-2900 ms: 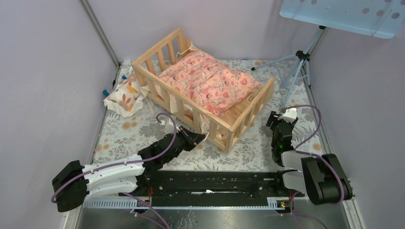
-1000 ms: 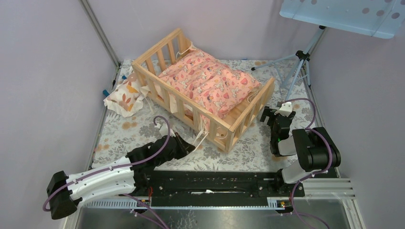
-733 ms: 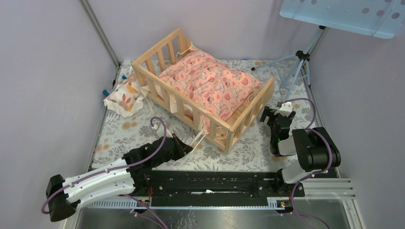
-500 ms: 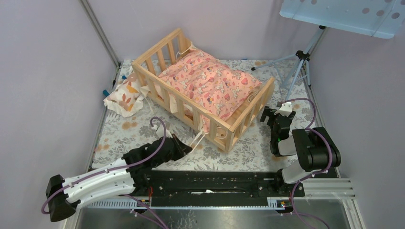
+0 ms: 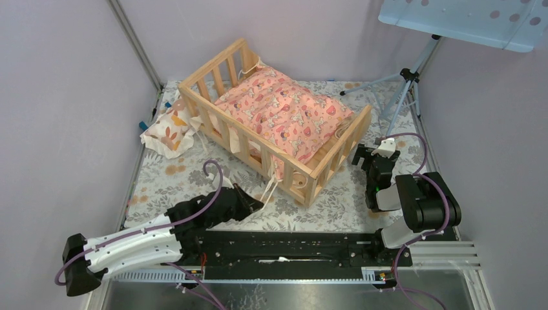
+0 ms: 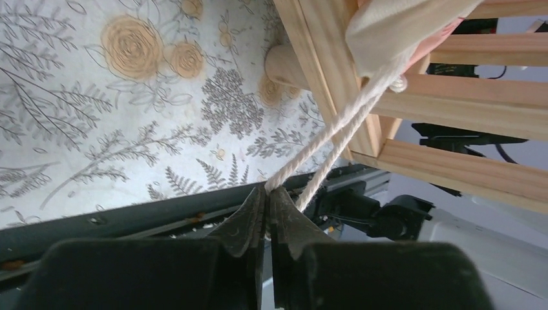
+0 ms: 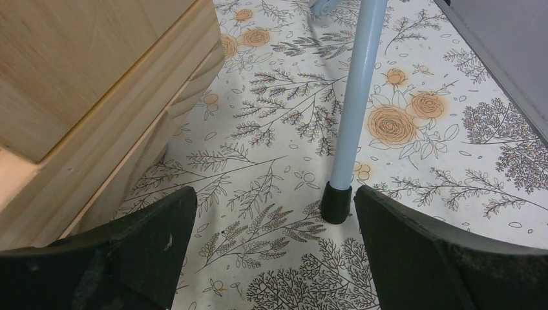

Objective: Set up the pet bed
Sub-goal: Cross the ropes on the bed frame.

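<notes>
Since the left fingers (image 6: 267,197) pinch the cream tie cord (image 6: 326,139) leading out of the light slatted-wood pet bed (image 6: 465,103), pull gently, without shifting the bed; right fingers (image 7: 274,194) gape empty.

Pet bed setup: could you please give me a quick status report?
Left pincer shut on tie cord at near corner of pet bed. Right pincer open, beside the bed. Cushion in, pillow outside. Tripod leg close by right pincer.

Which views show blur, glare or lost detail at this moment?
Top external: evenly lit, sharp, no glare on the pet bed. Left wrist: tie cord crisp, left end effector dark and soft up close. Right wrist: floral mat sharp, right end effector nearly black, little detail.
</notes>
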Motion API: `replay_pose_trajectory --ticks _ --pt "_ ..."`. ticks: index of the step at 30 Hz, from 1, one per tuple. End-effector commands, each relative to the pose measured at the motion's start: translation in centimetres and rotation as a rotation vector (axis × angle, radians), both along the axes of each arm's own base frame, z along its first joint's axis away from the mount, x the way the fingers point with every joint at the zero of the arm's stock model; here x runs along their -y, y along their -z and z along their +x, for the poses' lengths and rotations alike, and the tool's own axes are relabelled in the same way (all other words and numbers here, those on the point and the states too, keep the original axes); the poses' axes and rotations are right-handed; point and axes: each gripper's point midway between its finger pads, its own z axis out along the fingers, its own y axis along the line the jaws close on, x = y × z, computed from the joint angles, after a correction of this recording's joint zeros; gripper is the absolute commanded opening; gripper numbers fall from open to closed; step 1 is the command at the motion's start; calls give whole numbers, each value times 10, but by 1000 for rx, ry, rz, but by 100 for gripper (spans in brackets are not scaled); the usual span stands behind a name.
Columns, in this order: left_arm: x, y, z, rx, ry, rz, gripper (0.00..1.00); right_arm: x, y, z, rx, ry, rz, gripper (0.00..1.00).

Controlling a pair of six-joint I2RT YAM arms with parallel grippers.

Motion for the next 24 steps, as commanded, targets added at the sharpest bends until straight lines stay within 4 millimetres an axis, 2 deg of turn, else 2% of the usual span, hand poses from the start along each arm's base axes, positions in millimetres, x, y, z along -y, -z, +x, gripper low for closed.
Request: replay_pose_trajectory --ticks 1,9,12,16,21,24 --pt "12 -28 -8 -41 4 -87 7 5 -16 9 55 31 -1 100" --pt "-2 7 -26 -115 18 28 20 5 -15 9 51 30 1 100" --pt "-4 15 -33 -136 37 52 27 5 -15 9 55 30 0 100" --pt "-3 20 -44 -164 71 75 31 5 -15 9 55 29 1 100" --pt "-14 10 -48 -136 62 109 36 5 -15 9 52 29 0 100" --pt "-27 -12 -34 -34 25 141 45 5 -15 9 52 30 0 100"
